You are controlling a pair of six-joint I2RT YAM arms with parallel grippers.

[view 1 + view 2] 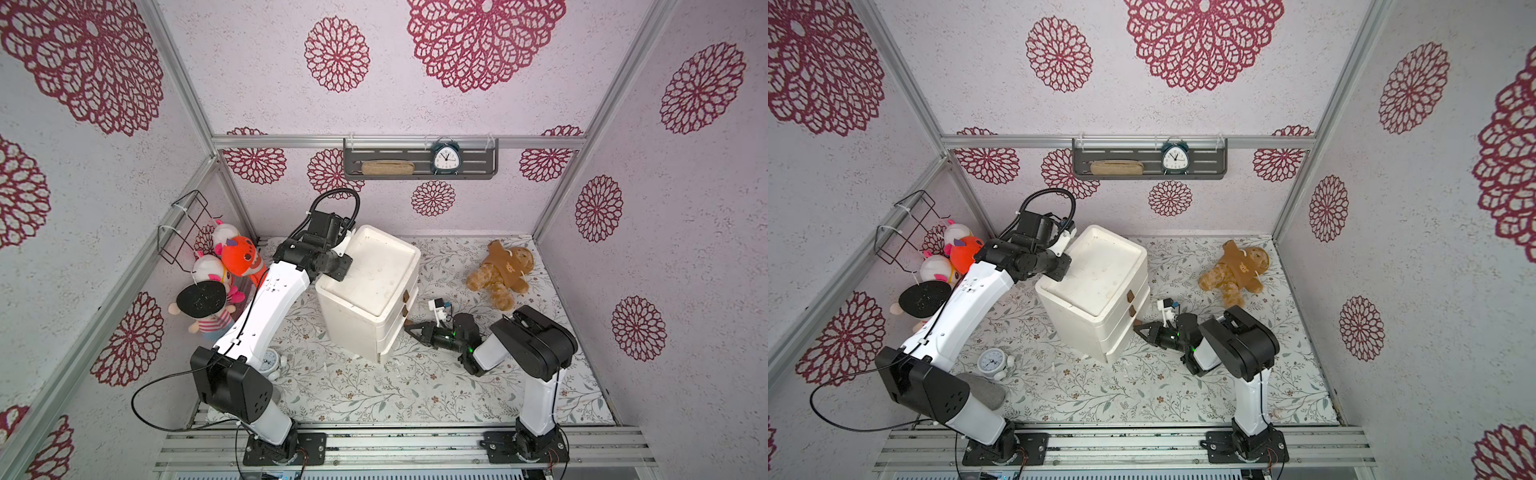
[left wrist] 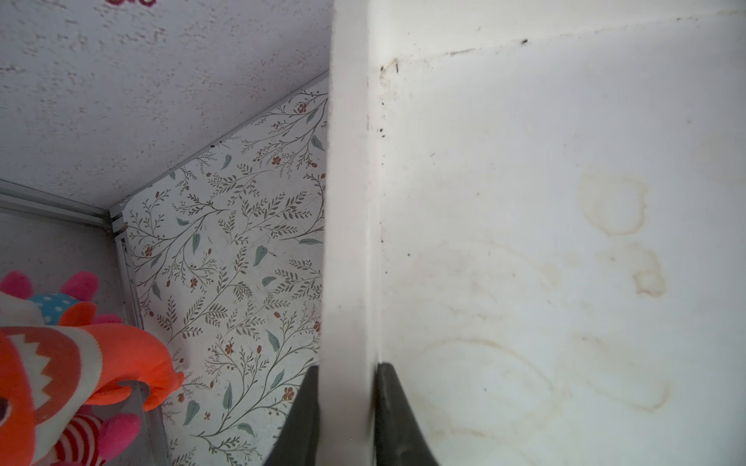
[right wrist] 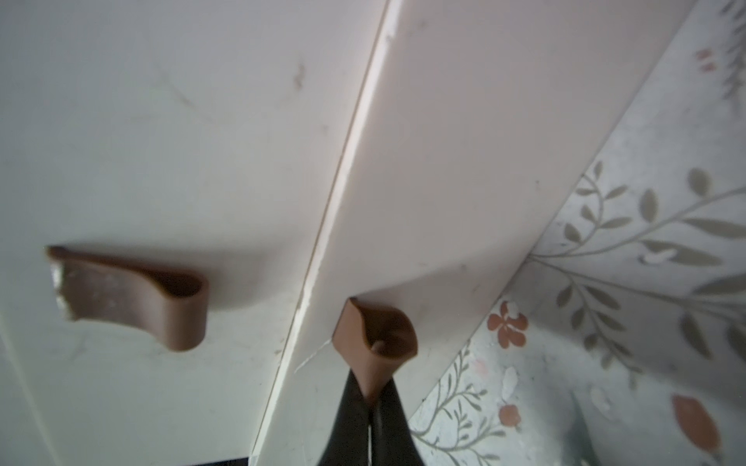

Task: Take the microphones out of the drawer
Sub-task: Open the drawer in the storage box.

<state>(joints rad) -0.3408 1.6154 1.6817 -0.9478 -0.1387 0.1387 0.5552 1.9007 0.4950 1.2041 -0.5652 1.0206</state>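
A: So, which step?
B: Opening. The right hand [image 3: 371, 399] is pinched tight on the brown tab [image 3: 375, 335] of the bottom drawer [image 3: 424, 181], which isn't out yet. The left hand [image 2: 347, 379] clamps the cabinet [image 1: 370, 274] rim. No microphone in view; presumably inside.
A: Next?
B: Likely a straight outward pull, cabinet braced.

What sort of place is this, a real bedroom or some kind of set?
Probably a robot test cell dressed as a child's bedroom: wallpapered panels in a bare aluminium frame, a white drawer unit, a teddy bear and an alarm clock on a wall shelf.
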